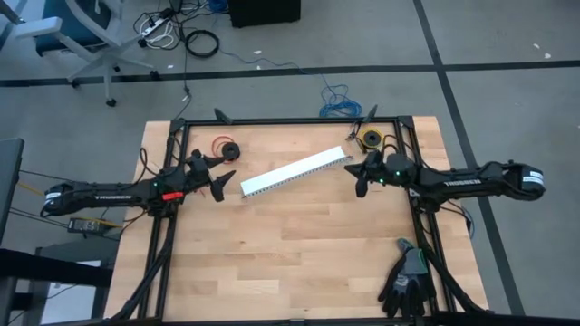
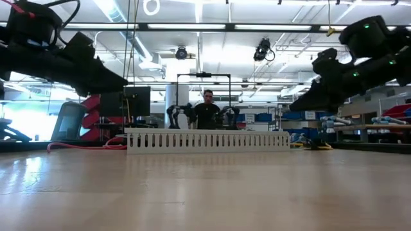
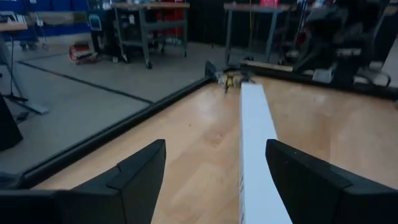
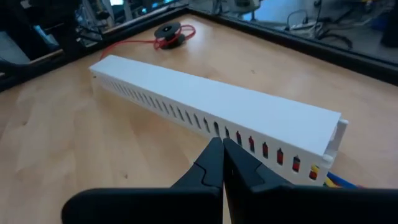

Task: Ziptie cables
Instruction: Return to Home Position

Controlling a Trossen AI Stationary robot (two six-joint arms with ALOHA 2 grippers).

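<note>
A white slotted plastic channel (image 1: pixel 297 172) lies slantwise on the wooden table, its lid on. The cables are inside it and mostly hidden. Only coloured bits show through the slots, and blue and yellow ends (image 4: pixel 334 179) stick out at the channel's right end. The ziptie is out of view. My left gripper (image 1: pixel 222 185) hovers open, level, just off the channel's left end, with the channel (image 3: pixel 255 143) ahead between its fingers. My right gripper (image 4: pixel 222 142) is shut and empty. It hangs by the channel's right end (image 1: pixel 349 156), pointing slightly down at its slotted side.
A black spool of red wire (image 1: pixel 224 148) sits at the far left, and a yellow-and-black spool (image 1: pixel 372 139) at the far right corner. Black gloves (image 1: pixel 408 281) lie at the near right edge. A person (image 2: pixel 207 109) stands beyond the far edge.
</note>
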